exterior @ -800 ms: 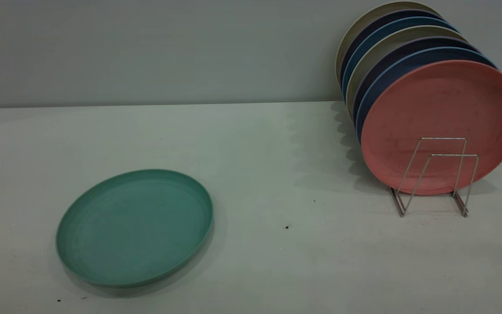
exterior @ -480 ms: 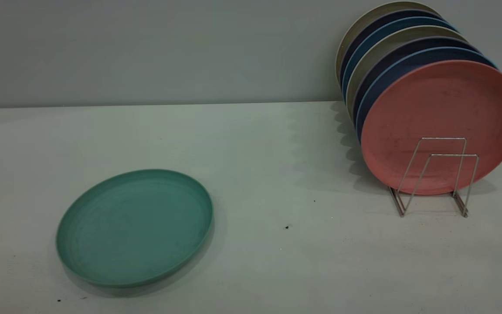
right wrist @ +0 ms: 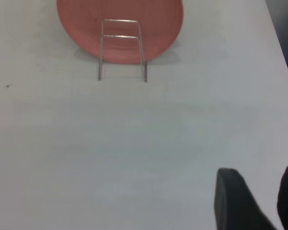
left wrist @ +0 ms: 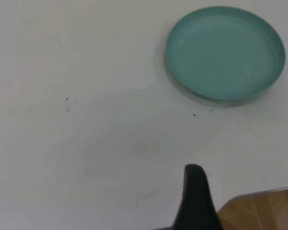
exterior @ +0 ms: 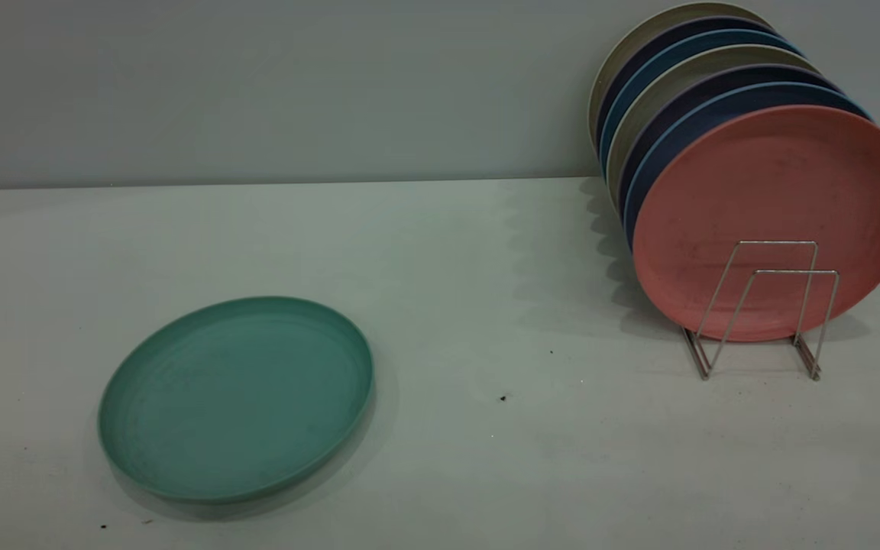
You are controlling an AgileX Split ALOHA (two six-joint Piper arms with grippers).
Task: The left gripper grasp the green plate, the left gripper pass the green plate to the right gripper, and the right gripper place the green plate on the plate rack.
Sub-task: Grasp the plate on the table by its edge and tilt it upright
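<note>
The green plate [exterior: 235,399] lies flat on the white table at the front left, with nothing touching it. It also shows in the left wrist view [left wrist: 225,51], well ahead of my left gripper [left wrist: 194,191], which hovers above bare table near the table's edge. The plate rack [exterior: 776,243] stands at the right; its two front wire loops have no plate between them. The right wrist view shows the rack [right wrist: 120,21] far ahead of my right gripper [right wrist: 261,196], which is open and empty above bare table. Neither gripper shows in the exterior view.
A salmon-pink plate [exterior: 772,198] stands upright in the rack, with several blue and beige plates [exterior: 684,92] behind it. The pink plate also shows in the right wrist view [right wrist: 81,24]. A brown wooden surface [left wrist: 264,211] lies past the table edge by the left gripper.
</note>
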